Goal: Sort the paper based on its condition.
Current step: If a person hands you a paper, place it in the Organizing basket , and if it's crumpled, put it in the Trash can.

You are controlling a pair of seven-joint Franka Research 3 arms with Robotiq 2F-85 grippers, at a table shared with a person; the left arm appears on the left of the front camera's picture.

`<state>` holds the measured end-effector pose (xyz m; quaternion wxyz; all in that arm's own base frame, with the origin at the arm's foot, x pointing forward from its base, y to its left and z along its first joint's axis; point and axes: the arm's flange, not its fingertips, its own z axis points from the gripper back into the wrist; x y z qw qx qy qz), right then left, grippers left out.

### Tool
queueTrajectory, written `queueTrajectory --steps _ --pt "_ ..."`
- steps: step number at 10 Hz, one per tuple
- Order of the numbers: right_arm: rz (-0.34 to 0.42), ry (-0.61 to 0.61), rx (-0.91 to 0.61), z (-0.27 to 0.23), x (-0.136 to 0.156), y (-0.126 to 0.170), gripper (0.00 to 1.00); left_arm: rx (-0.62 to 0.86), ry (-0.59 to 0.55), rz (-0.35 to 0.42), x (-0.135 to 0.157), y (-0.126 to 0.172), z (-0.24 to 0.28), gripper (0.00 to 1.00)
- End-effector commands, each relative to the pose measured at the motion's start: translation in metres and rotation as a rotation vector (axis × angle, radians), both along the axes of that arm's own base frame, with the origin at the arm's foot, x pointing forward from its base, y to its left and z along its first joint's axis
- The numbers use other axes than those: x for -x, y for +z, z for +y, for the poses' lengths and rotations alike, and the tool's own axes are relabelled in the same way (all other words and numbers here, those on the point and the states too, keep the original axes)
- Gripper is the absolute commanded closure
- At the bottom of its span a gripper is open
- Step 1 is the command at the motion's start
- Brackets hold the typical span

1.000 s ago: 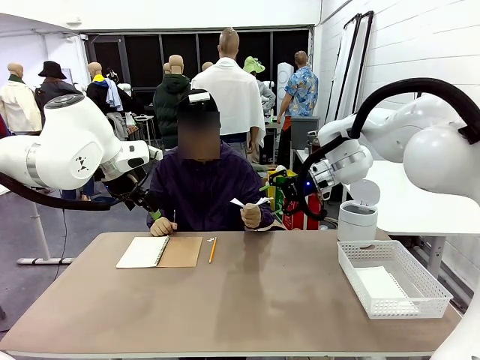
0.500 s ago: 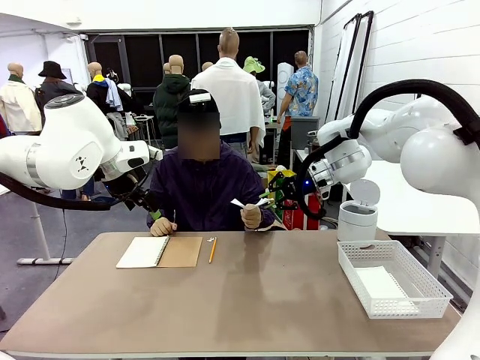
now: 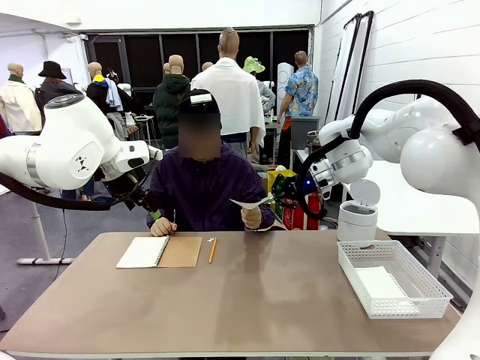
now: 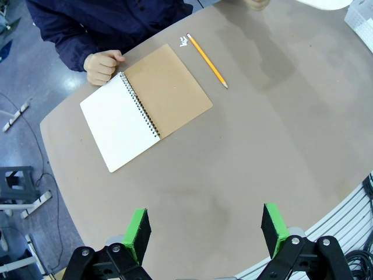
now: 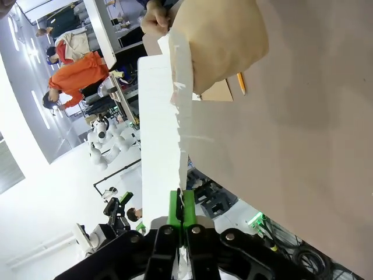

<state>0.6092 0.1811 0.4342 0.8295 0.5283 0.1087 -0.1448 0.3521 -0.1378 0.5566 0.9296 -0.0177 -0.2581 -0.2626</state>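
paper handover at mid-frame

at left the left gripper (image 4: 205, 233) hangs with fingers wide over the table (image 3: 247, 300); at centre the person's hand (image 3: 251, 216) holds up the paper (image 3: 253, 201), the right gripper (image 5: 181, 211) pinched onto its edge.

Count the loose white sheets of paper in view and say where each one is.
2. One sheet is held up between the person's hand and the right hand, which is shut on its edge. Another sheet lies in the white basket; more could lie under it.
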Motion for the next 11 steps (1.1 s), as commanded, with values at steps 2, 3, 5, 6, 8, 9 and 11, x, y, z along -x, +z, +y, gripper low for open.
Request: queueTrajectory --steps 2,3,5,6,8,9,11 --pt "0.011 0.009 -0.052 -0.001 -0.003 0.009 1.0 0.012 -0.002 0.001 0.0 0.001 0.001 0.0" --pt "-0.008 0.021 -0.06 -0.005 0.002 0.016 1.0 0.012 -0.002 0.001 0.0 0.001 0.001 0.0" --pt "-0.069 0.034 -0.045 -0.015 0.014 0.037 1.0 0.012 -0.002 0.001 0.0 0.001 0.001 0.0" --pt "-0.111 0.048 -0.028 -0.021 0.021 0.047 1.0 0.012 -0.002 0.001 0.0 0.001 0.001 0.0" --pt "-0.204 0.079 0.021 -0.034 0.04 0.067 1.0 0.012 -0.002 0.001 0.0 0.001 0.001 0.0" --pt "-0.276 0.115 0.091 -0.043 0.054 0.074 1.0 0.012 -0.002 0.001 0.0 0.001 0.001 0.0" --pt "-0.399 0.217 0.275 -0.064 0.087 0.08 1.0 0.012 -0.002 0.001 0.0 0.001 0.001 0.0"
